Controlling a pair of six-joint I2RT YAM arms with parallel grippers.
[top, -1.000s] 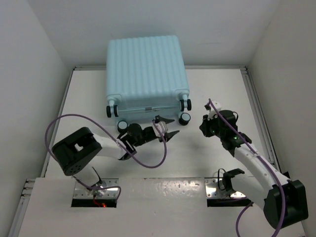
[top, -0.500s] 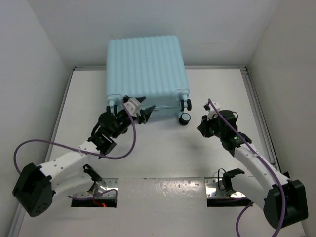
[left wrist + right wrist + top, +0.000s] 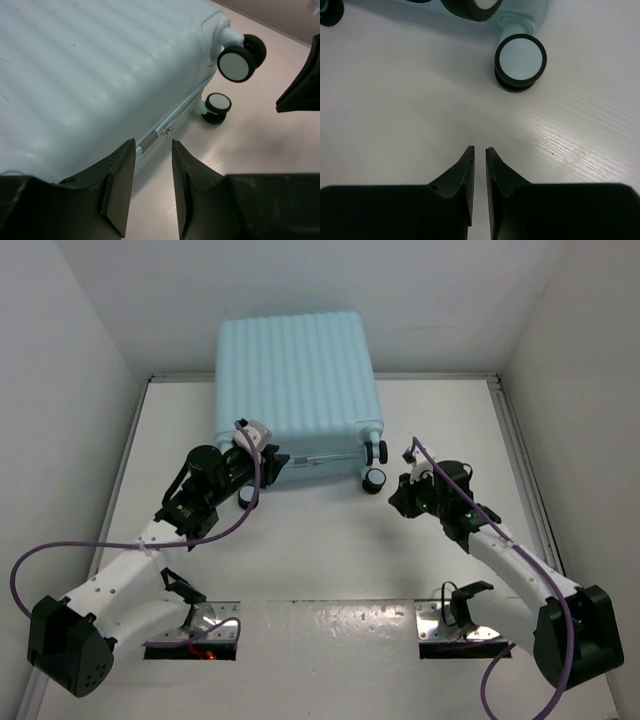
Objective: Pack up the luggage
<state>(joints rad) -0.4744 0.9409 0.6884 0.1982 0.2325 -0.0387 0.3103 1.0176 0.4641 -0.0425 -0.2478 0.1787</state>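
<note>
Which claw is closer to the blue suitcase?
The left one. The left claw is right at the suitcase, by the seam on its near edge; the right claw hangs over the table off its corner, short of a wheel.

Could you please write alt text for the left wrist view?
A closed, pale aqua ribbed suitcase lies on a white table and fills the upper left, with two black-and-white wheels at the upper right. At the bottom edge the left gripper, jaws apart and empty, points at the suitcase's side seam.
</note>
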